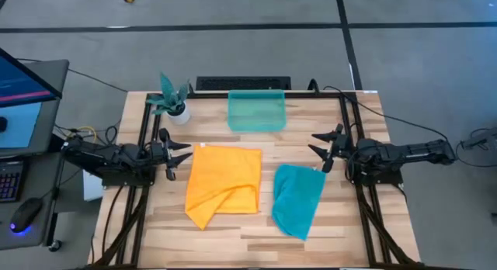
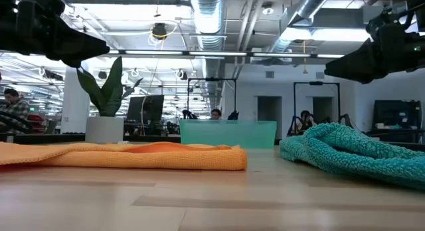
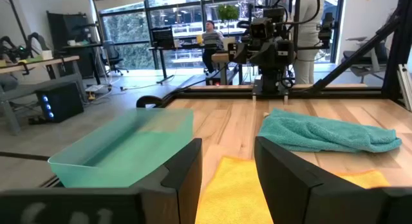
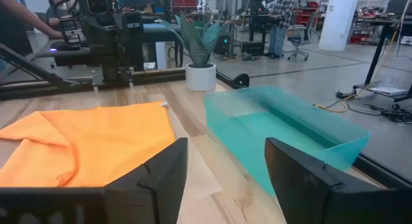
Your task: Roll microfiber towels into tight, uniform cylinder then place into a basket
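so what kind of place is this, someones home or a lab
Most likely a robotics lab or open-plan workshop, not a home. Exposed ceiling ducts run overhead, desks with monitors fill the room behind, and the wooden table carries two mounted robot arms. A person sits at a far workstation.

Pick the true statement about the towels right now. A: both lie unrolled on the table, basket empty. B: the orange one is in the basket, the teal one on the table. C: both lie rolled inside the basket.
A: the orange towel and teal towel lie flat and rumpled on the table, and the basket holds nothing.
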`<state>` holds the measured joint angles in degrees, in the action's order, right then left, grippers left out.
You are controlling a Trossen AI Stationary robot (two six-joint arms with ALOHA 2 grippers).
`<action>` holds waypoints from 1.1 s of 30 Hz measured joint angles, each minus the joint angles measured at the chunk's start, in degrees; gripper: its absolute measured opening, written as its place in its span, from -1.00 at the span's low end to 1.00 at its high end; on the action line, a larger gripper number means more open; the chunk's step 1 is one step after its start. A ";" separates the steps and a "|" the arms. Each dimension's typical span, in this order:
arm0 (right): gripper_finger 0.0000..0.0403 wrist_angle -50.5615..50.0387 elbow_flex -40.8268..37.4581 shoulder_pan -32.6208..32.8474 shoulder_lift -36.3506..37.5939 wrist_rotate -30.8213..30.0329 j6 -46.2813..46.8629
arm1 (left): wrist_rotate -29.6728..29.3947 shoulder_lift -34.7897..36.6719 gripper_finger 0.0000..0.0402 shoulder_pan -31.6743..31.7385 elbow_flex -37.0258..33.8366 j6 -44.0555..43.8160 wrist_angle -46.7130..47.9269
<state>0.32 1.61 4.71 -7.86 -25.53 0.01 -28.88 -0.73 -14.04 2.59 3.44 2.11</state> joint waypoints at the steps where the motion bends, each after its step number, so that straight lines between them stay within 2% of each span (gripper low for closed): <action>1: 0.14 0.02 0.01 0.01 -0.01 -0.01 0.00 | 0.02 -0.02 -0.33 0.00 0.00 0.00 0.00; 33: 0.14 0.02 -0.01 0.02 0.00 -0.01 -0.02 | 0.00 -0.01 -0.33 0.00 0.01 0.02 0.00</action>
<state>0.34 1.61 4.73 -7.86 -25.54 -0.01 -28.88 -0.74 -14.04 2.60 3.46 2.11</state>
